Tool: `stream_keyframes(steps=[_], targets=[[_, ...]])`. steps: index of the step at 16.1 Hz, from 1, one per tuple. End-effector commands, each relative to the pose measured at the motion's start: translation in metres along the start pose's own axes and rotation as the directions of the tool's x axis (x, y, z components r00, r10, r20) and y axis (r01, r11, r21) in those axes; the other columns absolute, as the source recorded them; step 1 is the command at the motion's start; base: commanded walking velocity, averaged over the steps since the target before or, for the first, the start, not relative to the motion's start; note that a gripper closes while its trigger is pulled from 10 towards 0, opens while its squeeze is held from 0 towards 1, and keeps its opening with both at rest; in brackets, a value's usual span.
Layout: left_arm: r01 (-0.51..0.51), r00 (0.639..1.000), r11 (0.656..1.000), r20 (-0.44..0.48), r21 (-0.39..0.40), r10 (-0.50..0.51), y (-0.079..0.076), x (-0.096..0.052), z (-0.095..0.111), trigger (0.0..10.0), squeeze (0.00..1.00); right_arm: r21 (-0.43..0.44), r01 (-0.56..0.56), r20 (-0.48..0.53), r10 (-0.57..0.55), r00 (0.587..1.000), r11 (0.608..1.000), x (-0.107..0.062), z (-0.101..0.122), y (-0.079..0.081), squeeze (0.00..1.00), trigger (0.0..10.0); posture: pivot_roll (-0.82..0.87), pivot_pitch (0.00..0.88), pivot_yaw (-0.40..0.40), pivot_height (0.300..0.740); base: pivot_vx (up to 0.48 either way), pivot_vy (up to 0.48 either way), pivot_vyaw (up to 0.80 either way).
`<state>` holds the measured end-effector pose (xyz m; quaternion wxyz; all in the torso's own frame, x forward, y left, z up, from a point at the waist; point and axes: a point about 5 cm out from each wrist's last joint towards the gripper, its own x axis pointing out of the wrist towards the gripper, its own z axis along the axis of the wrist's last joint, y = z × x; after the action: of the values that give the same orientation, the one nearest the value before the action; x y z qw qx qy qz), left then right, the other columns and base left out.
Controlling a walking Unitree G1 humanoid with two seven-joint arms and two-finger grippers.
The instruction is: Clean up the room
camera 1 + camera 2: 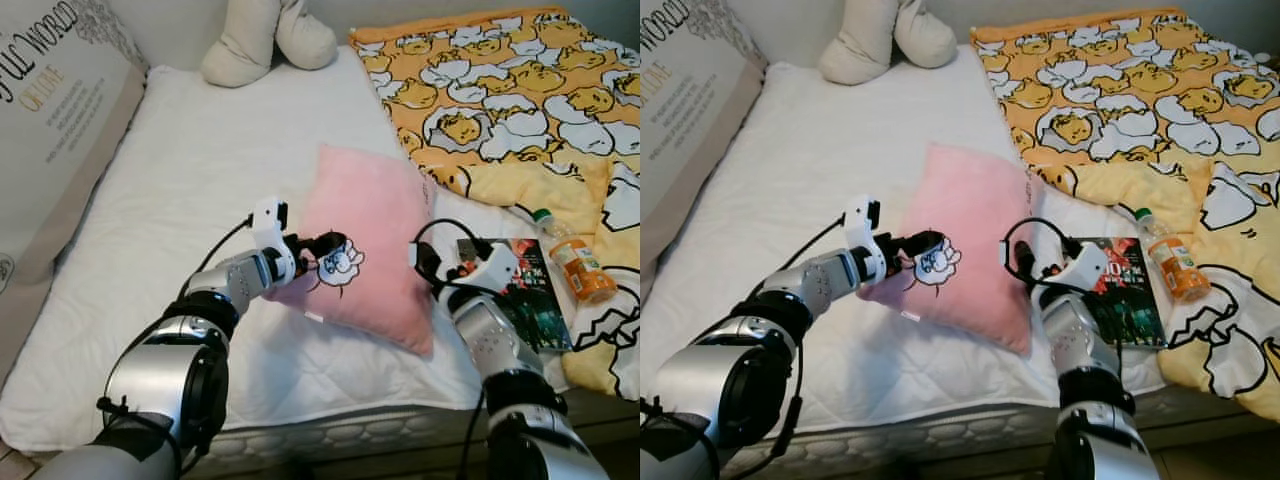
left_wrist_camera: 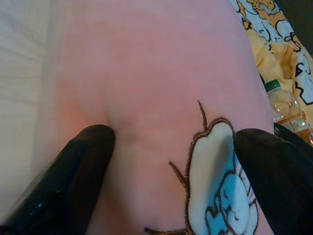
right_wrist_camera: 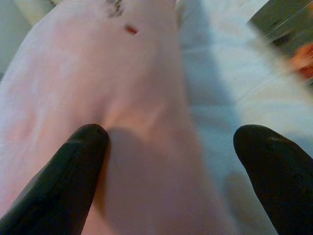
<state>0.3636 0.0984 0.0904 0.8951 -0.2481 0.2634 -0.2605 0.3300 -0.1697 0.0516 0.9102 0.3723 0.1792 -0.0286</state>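
While both claws spread open, left claw (image 1: 322,248), right claw (image 1: 428,262), pink pillow (image 1: 375,225), embroidered cartoon patch, white mattress (image 1: 200,170).

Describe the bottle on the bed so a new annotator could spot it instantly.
Start at the white mattress and go to the robot's right, where the yellow cartoon-print blanket spreads. The bottle lies on its side at that blanket's near edge, just beyond the dark book. It is the only clear plastic thing there, with a green cap, orange label and orange drink inside.
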Motion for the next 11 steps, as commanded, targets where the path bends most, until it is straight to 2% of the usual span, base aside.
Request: stream_keyframes(steps=[1,2,3,4,7,11], targets=[[-0.005,1.000,1.000,-0.020,-0.002,0.005,0.000,0.001,-0.002,10.0,0.00,0.031,-0.052,-0.012,0.053,0.999,0.998,0.005,-0.003,0.015,0.00,9.3,-0.14,0.000,0.144,0.740,0.000,0.000,0.00],[0.007,1.000,1.000,-0.026,-0.008,-0.007,-0.001,0.001,-0.003,10.0,0.00,0.042,-0.060,-0.003,0.060,0.998,0.997,0.006,-0.003,0.017,0.00,2.8,-0.14,0.000,0.144,0.740,0.000,0.000,0.00],[0.028,0.999,1.000,-0.044,-0.010,-0.029,-0.004,0.002,-0.007,4.8,0.00,0.050,-0.062,-0.013,0.063,0.998,0.997,0.007,-0.006,0.017,0.00,0.0,-0.14,0.000,0.143,0.740,0.000,0.000,0.00],[0.078,0.995,0.997,-0.059,-0.010,-0.078,-0.009,0.005,-0.011,4.0,0.00,0.059,-0.057,-0.039,0.059,0.997,0.997,0.007,-0.011,0.017,0.00,0.0,-0.14,0.000,0.141,0.740,0.000,0.000,0.00],[0.107,0.990,0.994,-0.090,-0.009,-0.107,-0.016,0.009,-0.019,0.0,0.00,0.088,-0.030,-0.117,0.041,0.992,0.996,0.006,-0.027,0.010,0.00,0.0,-0.13,0.000,0.135,0.740,0.000,0.000,0.00],[0.103,0.988,0.994,-0.112,-0.046,-0.107,-0.017,0.009,-0.028,0.0,0.00,0.089,-0.005,-0.173,0.020,0.985,0.996,0.001,-0.042,0.001,0.00,0.0,-0.13,0.000,0.135,0.740,0.000,0.000,0.00]])
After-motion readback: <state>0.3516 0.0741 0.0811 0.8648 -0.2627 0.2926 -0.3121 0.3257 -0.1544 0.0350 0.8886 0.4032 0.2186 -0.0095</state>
